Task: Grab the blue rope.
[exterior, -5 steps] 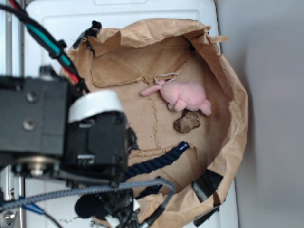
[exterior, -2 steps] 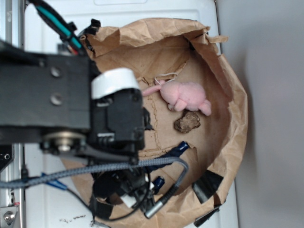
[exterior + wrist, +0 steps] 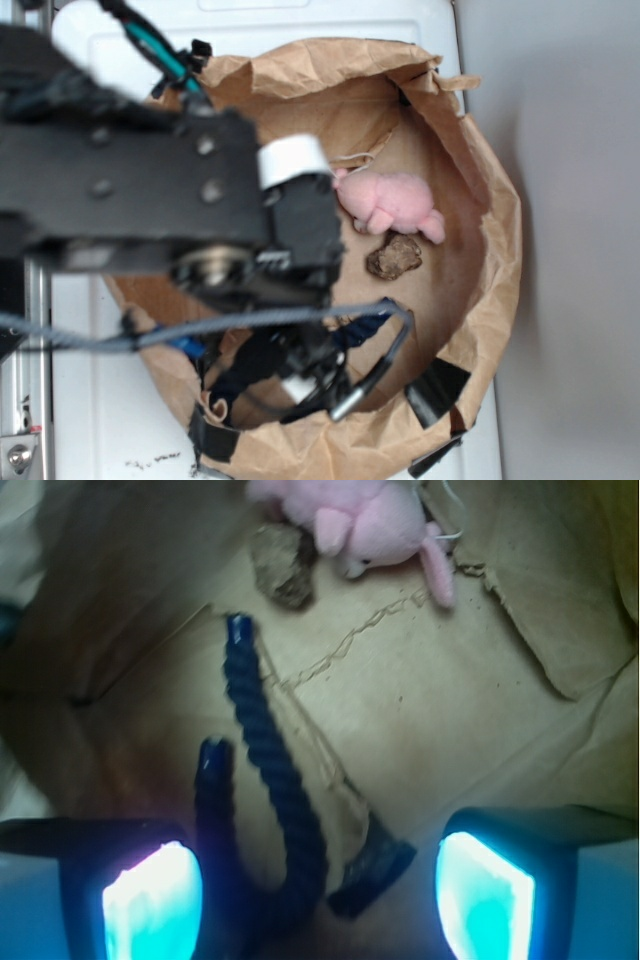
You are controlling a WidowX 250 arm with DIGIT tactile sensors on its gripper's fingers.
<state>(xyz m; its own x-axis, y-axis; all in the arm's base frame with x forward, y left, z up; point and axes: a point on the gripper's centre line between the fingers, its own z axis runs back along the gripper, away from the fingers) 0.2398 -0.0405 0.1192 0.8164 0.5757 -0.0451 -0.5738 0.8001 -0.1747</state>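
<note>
arm hides most of the blue rope [image 3: 270,780] outside; jaws wide, its bend cut off.

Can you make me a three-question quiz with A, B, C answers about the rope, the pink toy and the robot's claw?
1. Where does the pink plush toy lie?
A. Inside the crumpled brown paper bag
B. On the white surface outside the bag
C. In the gripper

2. What colour is the thick twisted rope?
A. Red
B. Dark navy blue
C. Yellow

3. How is the gripper?
A. Shut on the rope
B. Shut on the toy
C. Open

Answers: 1 A, the bag's walls ring it. 2 B, the wrist view shows navy strands. 3 C, the fingers stand wide apart.
</note>
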